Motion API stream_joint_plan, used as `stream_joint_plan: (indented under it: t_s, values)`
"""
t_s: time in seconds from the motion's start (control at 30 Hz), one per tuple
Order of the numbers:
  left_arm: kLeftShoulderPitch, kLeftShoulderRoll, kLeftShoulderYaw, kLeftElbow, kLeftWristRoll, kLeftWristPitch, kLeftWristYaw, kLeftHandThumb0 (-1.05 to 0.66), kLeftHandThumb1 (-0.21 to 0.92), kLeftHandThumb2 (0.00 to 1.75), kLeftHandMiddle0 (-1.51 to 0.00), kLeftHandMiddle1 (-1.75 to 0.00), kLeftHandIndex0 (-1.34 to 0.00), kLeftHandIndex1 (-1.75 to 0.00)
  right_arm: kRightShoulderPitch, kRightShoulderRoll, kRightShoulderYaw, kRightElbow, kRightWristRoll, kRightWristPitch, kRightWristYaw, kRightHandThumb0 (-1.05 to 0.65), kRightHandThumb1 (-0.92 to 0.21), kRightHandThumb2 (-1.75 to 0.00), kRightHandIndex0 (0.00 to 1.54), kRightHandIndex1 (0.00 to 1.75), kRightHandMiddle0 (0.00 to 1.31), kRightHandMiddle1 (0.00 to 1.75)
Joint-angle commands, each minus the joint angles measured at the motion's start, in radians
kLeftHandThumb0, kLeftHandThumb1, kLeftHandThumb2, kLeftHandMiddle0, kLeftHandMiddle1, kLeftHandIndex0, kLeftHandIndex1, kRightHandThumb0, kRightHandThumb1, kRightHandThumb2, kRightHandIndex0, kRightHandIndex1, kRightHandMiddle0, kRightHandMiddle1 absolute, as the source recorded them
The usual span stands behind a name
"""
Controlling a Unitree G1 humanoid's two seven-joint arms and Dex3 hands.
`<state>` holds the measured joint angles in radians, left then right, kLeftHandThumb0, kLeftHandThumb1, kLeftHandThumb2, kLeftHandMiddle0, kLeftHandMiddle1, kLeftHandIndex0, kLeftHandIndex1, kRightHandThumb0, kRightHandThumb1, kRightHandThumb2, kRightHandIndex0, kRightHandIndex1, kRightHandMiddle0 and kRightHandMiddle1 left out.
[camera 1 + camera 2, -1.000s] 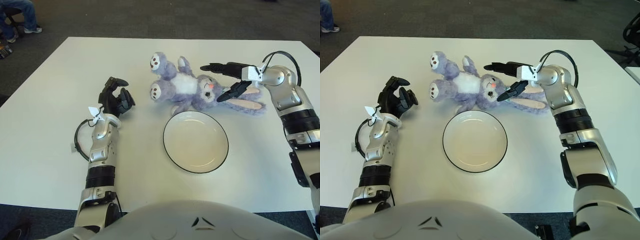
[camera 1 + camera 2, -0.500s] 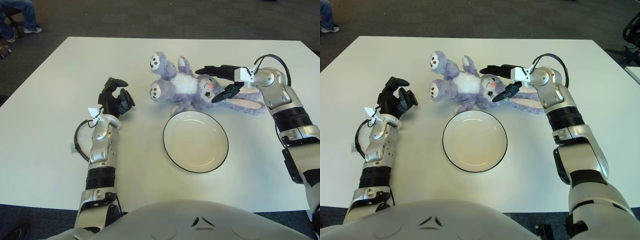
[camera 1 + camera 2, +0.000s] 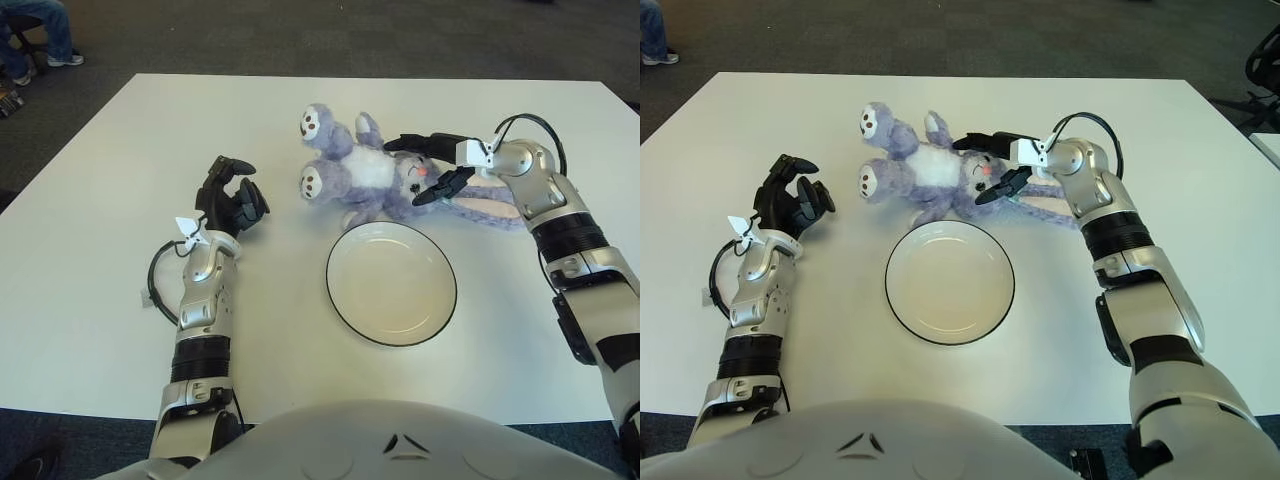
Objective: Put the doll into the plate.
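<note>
Reaching in from the robot's right, the right hand sits at the head of the doll, fingers spread wide. One dark finger lies above the head and another points at the face near the pink nose; whether any fingertip touches the plush cannot be told. Nothing is gripped.

The doll, a purple plush rabbit with a white belly, lies on its back on the white table, just beyond the far rim of the plate. Its feet point to the robot's left, soles showing. Its long ears trail to the right, passing under the right wrist and forearm. One arm of the doll comes close to the plate rim, but the doll lies outside the plate.

The plate, cream with a dark rim, sits at table centre, near the robot's body. Its inside holds nothing.

The left hand is held above the table to the left of the doll's feet, apart from them. Its fingers are loosely curled and hold nothing. A thin cable loops beside the left forearm.
</note>
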<state>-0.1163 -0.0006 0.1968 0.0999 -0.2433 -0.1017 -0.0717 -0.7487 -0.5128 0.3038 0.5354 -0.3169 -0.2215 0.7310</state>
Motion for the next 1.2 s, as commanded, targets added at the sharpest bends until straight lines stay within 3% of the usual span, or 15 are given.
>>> stream_joint_plan:
  t_s: [0.0, 0.3, 0.53, 0.73, 0.93, 1.03, 1.17]
  values:
    - [0.010, -0.001, 0.003, -0.007, 0.005, -0.013, 0.009, -0.43, 0.47, 1.12, -1.10, -1.75, -0.49, -1.75, -0.015, 0.017, 0.009, 0.013, -0.016, 0.005, -0.023, -0.93, -0.65, -0.43, 0.02, 0.01, 0.00, 0.26]
    - [0.019, -0.002, 0.002, -0.011, 0.023, -0.038, 0.016, -0.43, 0.46, 1.13, -1.10, -1.75, -0.49, -1.75, 0.021, 0.070, 0.026, 0.057, -0.047, 0.021, -0.106, -0.89, -0.63, -0.42, 0.02, 0.01, 0.00, 0.25]
    - [0.025, -0.002, 0.004, -0.016, 0.030, -0.048, 0.024, -0.43, 0.46, 1.14, -1.10, -1.75, -0.50, -1.75, 0.055, 0.069, 0.030, 0.043, -0.071, 0.042, -0.162, -0.83, -0.54, -0.50, 0.07, 0.03, 0.00, 0.41]
    - [0.028, -0.002, 0.006, -0.021, 0.031, -0.047, 0.030, -0.44, 0.46, 1.14, -1.10, -1.75, -0.50, -1.75, 0.078, 0.066, 0.045, 0.056, -0.114, 0.042, -0.232, -0.84, -0.53, -0.52, 0.13, 0.07, 0.00, 0.45]
    - [0.030, -0.001, 0.006, -0.024, 0.029, -0.054, 0.029, -0.44, 0.46, 1.14, -1.10, -1.75, -0.50, -1.75, 0.087, 0.066, 0.066, 0.065, -0.169, 0.053, -0.310, -0.83, -0.53, -0.52, 0.01, 0.73, 0.00, 0.36]
    - [0.030, 0.001, 0.006, -0.023, 0.030, -0.059, 0.029, -0.43, 0.46, 1.14, -1.10, -1.75, -0.50, -1.75, 0.095, 0.062, 0.079, 0.063, -0.198, 0.063, -0.338, -0.81, -0.53, -0.53, 0.00, 0.86, 0.00, 0.27]
    - [0.029, 0.002, 0.009, -0.020, 0.026, -0.065, 0.028, -0.44, 0.46, 1.14, -1.10, -1.75, -0.50, -1.75, 0.113, 0.050, 0.088, 0.031, -0.225, 0.092, -0.353, -0.78, -0.50, -0.58, 0.03, 1.22, 0.00, 0.10]
